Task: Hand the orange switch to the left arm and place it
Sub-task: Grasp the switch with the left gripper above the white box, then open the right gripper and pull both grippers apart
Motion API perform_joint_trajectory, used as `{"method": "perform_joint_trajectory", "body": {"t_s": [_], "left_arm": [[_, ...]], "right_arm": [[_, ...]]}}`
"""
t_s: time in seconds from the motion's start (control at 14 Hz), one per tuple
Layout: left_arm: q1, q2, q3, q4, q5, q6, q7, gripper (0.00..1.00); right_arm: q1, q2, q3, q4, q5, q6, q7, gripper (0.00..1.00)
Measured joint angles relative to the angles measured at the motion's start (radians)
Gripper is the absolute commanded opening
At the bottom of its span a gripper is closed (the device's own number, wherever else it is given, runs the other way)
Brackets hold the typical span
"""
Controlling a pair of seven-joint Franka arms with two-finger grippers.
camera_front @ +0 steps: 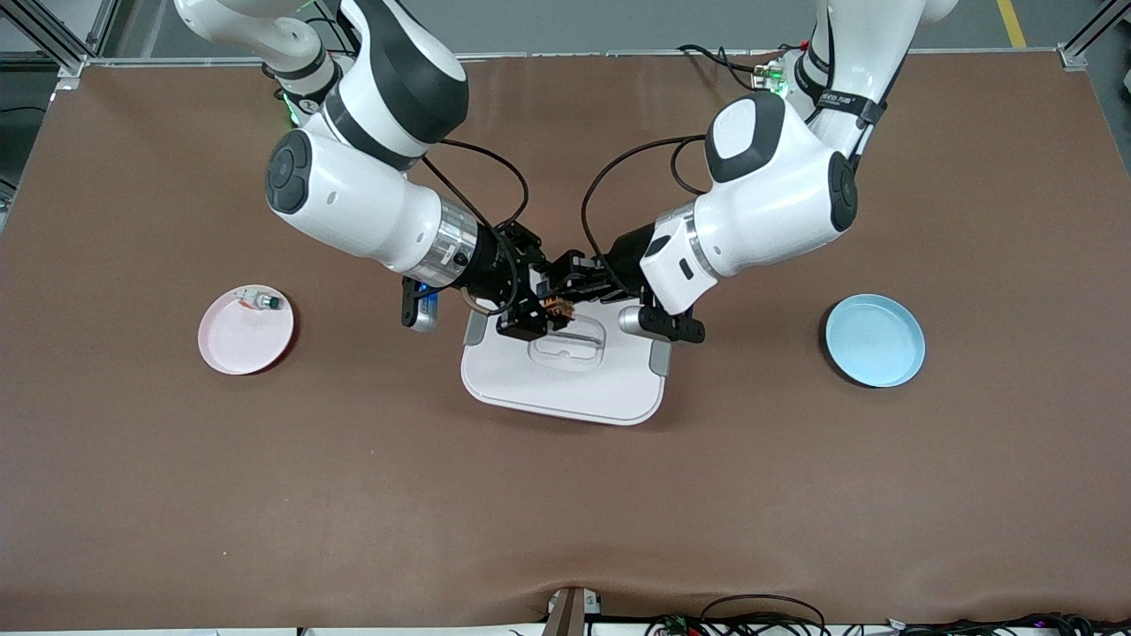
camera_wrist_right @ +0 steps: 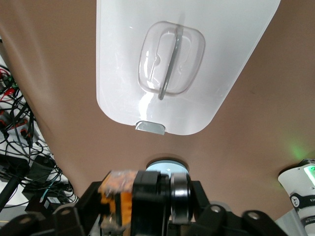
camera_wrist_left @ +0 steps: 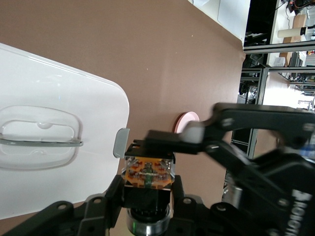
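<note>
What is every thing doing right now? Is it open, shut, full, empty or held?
Switch: held in the air over the box, in the left claw.
Right claw: opening.
Left claw: shut on the switch.
Box: lid on, lying flat on the table.
Pink plate: holds one small white part with a green tip.
Blue plate: empty.

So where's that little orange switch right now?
In the front view the orange switch is up in the air over the white box, between the right gripper and the left gripper, which meet there mid-table.
</note>
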Motion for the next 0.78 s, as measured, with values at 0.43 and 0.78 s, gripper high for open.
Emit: {"method": "perform_joint_trajectory", "body": {"t_s": [0.43,0.78], "left_arm": [[0.012,0.000,0.003,-0.007,0.000,0.000,0.000,0.00],[0.087,-0.059,0.006,0.001,0.042,-0.130,0.001,0.00]], "right_arm": [[-0.005,0.000,-0.009,0.019,0.001,-0.001,0.001,1.00],[-0.026,0.000,-0.017,0.020,0.001,-0.046,-0.015,1.00]]}}
